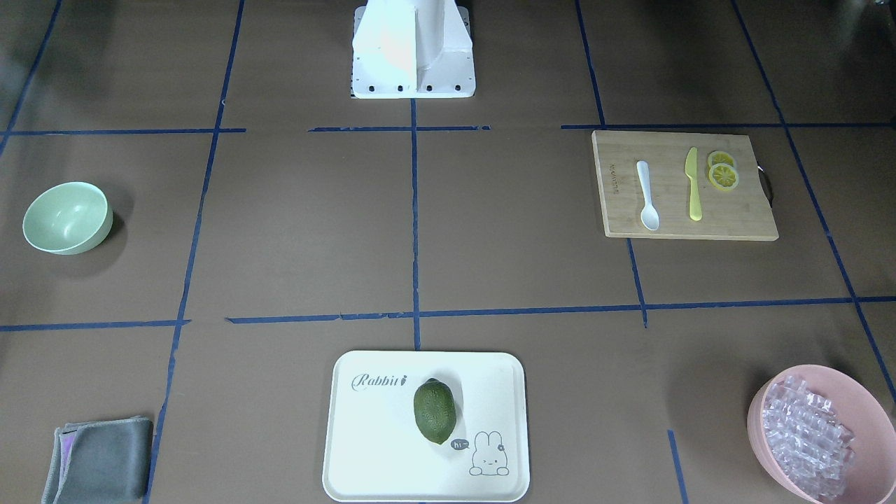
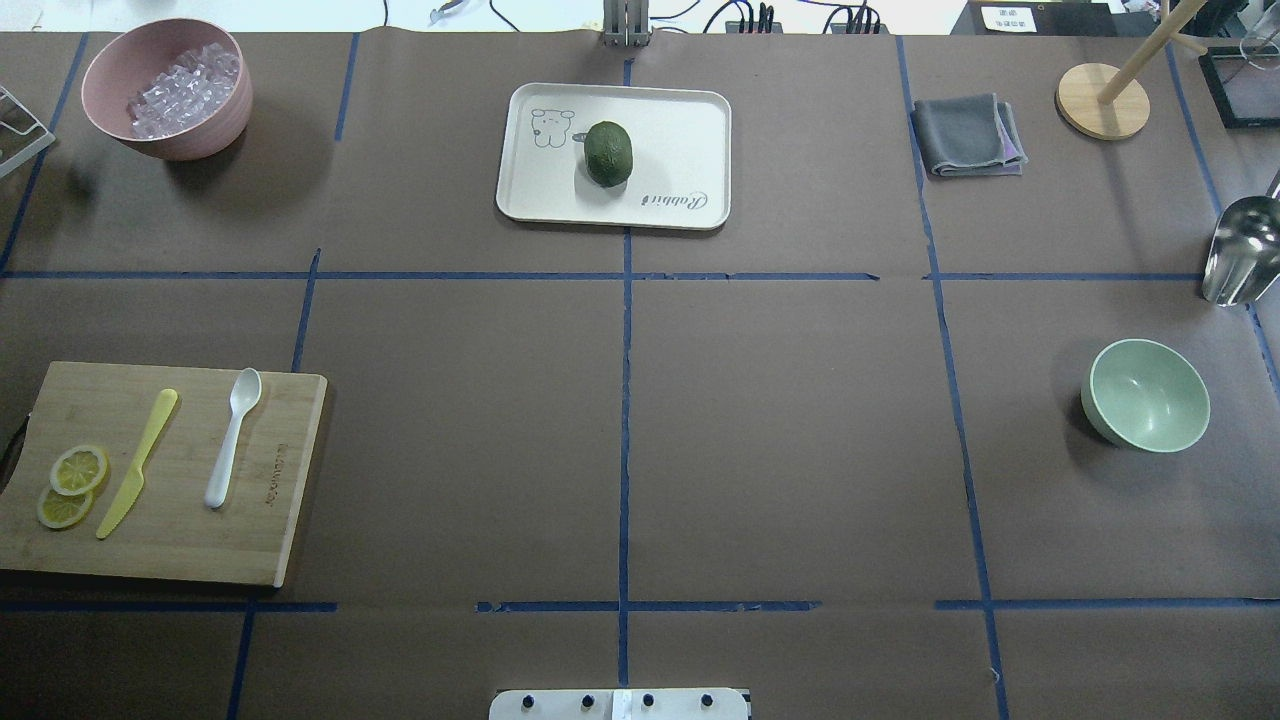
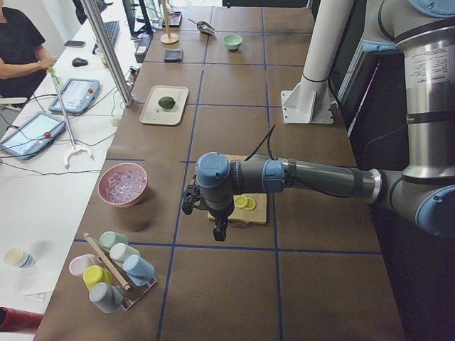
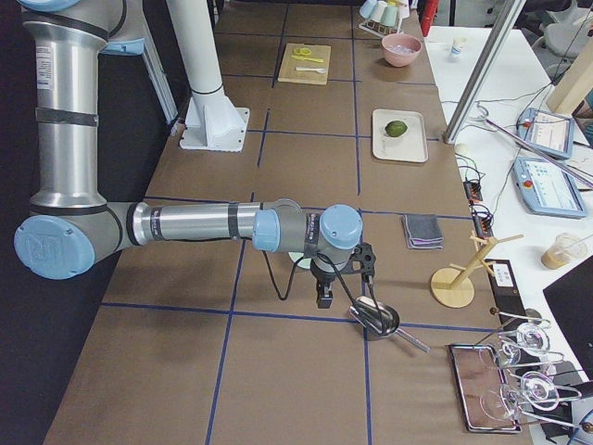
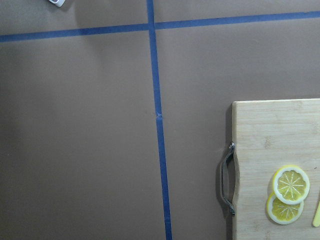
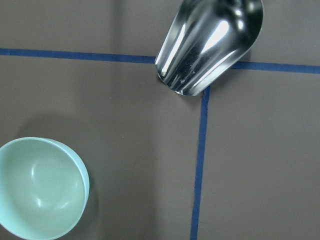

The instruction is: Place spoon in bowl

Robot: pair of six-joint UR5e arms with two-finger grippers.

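Note:
The white spoon [image 1: 647, 196] lies on a wooden cutting board [image 1: 742, 218], next to a yellow knife; the overhead view shows it too [image 2: 232, 438]. The mint-green bowl [image 2: 1146, 395] stands upright and empty at the table's opposite end [image 1: 68, 218] and shows in the right wrist view [image 6: 40, 187]. My left gripper [image 3: 219, 231] hangs above the table just beside the board's handle end. My right gripper [image 4: 324, 297] hangs near the bowl and a metal scoop. Both show only in the side views, so I cannot tell whether they are open or shut.
A yellow knife [image 2: 138, 462] and lemon slices [image 2: 72, 480] share the board. A pink bowl of ice-like pieces [image 2: 165, 90], a white tray [image 2: 520, 150] with a green avocado, a grey cloth [image 2: 965, 135], a wooden stand [image 2: 1100, 100] and a metal scoop [image 2: 1240, 250] sit around.

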